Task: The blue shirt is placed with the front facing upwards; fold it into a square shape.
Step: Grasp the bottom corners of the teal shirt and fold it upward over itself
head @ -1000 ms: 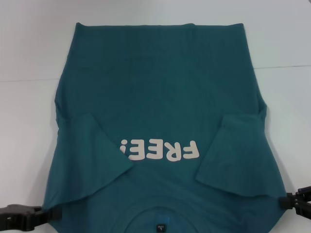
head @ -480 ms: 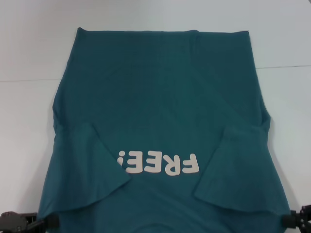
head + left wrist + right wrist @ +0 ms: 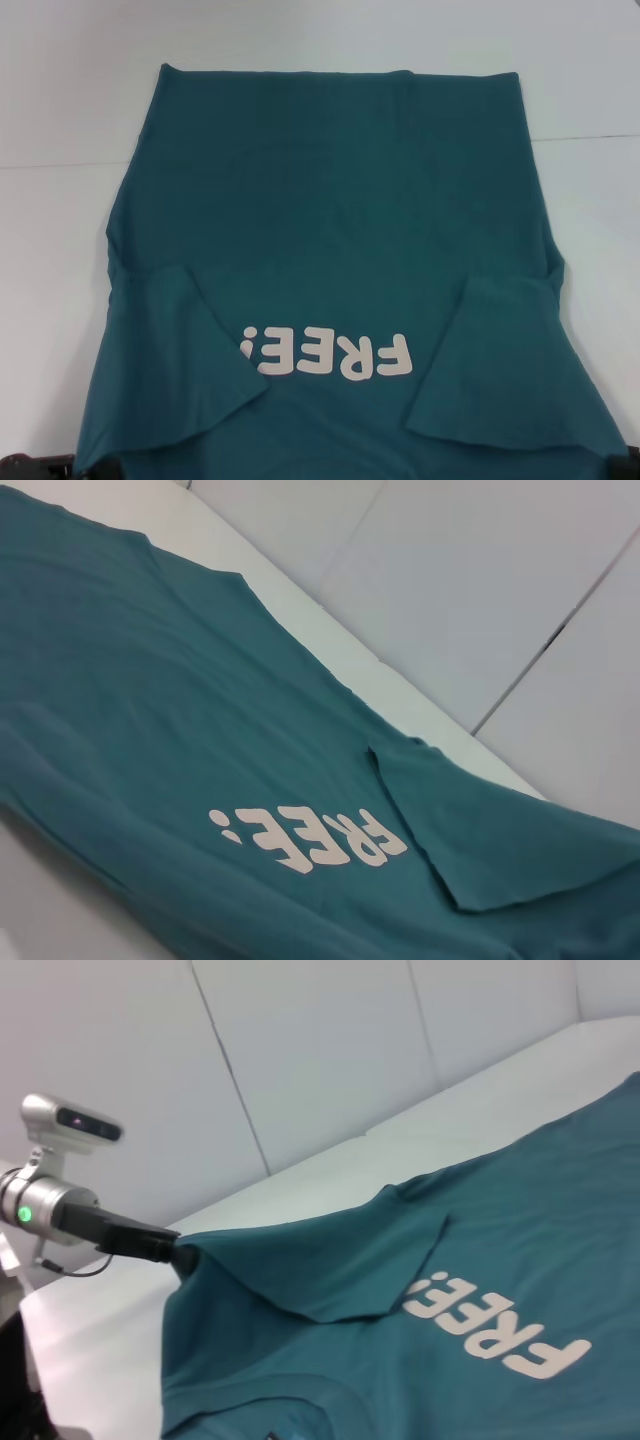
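Two sleeves lie folded inward over the front of the blue shirt, one on each side of the white "FREE!" lettering, which reads upside down from my head camera. I see the shirt spread across the white tabletop, its hem at the far end and its collar end at the near edge, mostly cut off by the frame. The near part of the cloth looks raised off the tabletop, stretched between my two arms.

My left tool shows best from the right wrist camera: its dark tip is closed on the near left shoulder corner of the shirt, with the fabric pulled up into a peak where it is pinched. From the head camera only a sliver of that tool shows at the near left corner.

My right tool is just a dark scrap at the near right corner, touching the shirt's edge there. It is closed, holding that corner.

From the left wrist camera I see the lettering and the right folded sleeve lying flat.
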You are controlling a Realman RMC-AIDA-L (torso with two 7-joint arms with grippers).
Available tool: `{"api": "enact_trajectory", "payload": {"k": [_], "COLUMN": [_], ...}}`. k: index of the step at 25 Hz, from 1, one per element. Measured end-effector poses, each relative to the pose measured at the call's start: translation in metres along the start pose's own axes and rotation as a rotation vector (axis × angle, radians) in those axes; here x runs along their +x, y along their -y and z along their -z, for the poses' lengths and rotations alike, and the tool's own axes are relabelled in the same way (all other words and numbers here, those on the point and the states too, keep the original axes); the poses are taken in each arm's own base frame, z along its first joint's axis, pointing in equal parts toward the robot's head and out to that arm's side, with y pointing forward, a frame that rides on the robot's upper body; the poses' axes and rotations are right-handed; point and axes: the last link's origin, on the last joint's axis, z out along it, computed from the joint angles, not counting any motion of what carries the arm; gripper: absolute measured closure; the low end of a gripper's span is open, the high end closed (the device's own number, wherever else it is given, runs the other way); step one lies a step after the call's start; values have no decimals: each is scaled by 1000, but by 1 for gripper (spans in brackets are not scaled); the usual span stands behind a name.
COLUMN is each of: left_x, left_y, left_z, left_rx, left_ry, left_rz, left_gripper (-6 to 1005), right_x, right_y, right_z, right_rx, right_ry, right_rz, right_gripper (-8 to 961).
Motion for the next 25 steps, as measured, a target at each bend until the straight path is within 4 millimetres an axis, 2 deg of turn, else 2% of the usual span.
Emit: {"api": "enact_trajectory", "payload": {"k": [8, 15, 25], "left_x": [-13, -21, -29], "left_y": [-5, -14, -20], "left_z": [4, 5, 10], "left_rx": [8, -25, -35], "left_ry": [-22, -35, -47], "left_rz": [4, 5, 18], "left_gripper": [938, 937, 937], "right_x": [8, 20, 38], "right_y": [-1, -10, -26], "right_z": [18, 35, 45], "right_rx": [74, 141, 172], "right_ry": [13, 28, 23], "right_rz": [-13, -10, -6], "right_gripper": [911, 911, 911]}}
